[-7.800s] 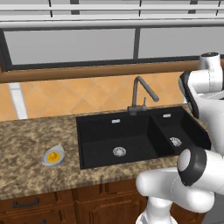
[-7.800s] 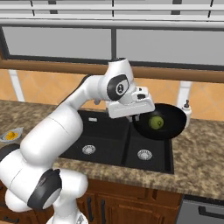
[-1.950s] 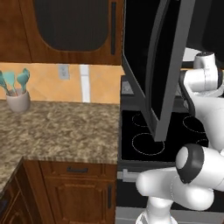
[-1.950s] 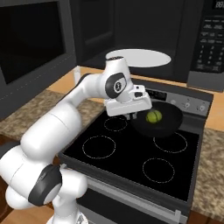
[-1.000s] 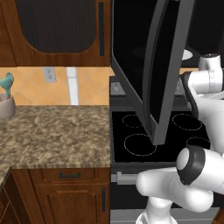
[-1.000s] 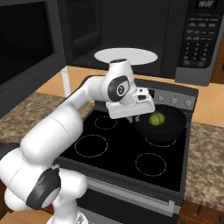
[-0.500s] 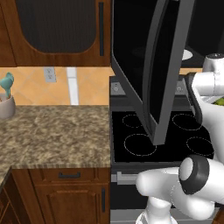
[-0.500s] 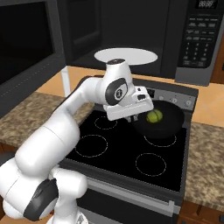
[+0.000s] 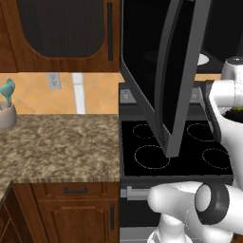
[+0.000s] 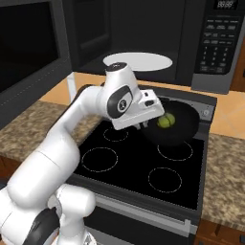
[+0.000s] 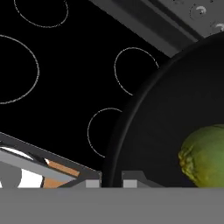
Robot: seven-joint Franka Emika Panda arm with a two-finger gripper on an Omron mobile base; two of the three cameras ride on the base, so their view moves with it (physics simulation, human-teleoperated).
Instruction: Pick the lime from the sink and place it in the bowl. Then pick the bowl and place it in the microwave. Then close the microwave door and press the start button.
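The black bowl (image 10: 181, 128) hangs above the stove's back burners, just below the open microwave (image 10: 143, 33). My gripper (image 10: 146, 126) is shut on the bowl's left rim. The yellow-green lime (image 10: 165, 121) lies inside the bowl. In the hand view my fingertips (image 11: 92, 183) pinch the bowl's rim (image 11: 127, 131), with the lime (image 11: 204, 158) at the right. The microwave door (image 9: 178, 80) stands swung open to the left. A white turntable (image 10: 138, 61) lies inside the cavity. The sink is out of view.
The black glass stove (image 10: 143, 162) lies under the bowl. The microwave's control panel (image 10: 217, 43) is at the right. Granite counter (image 9: 57, 142) runs left of the stove, with a utensil holder (image 9: 5, 111) at its far left.
The base has driven from the sink to the stove and stopped there. Over the last second the arm has lifted the bowl with the lime slightly toward the microwave opening.
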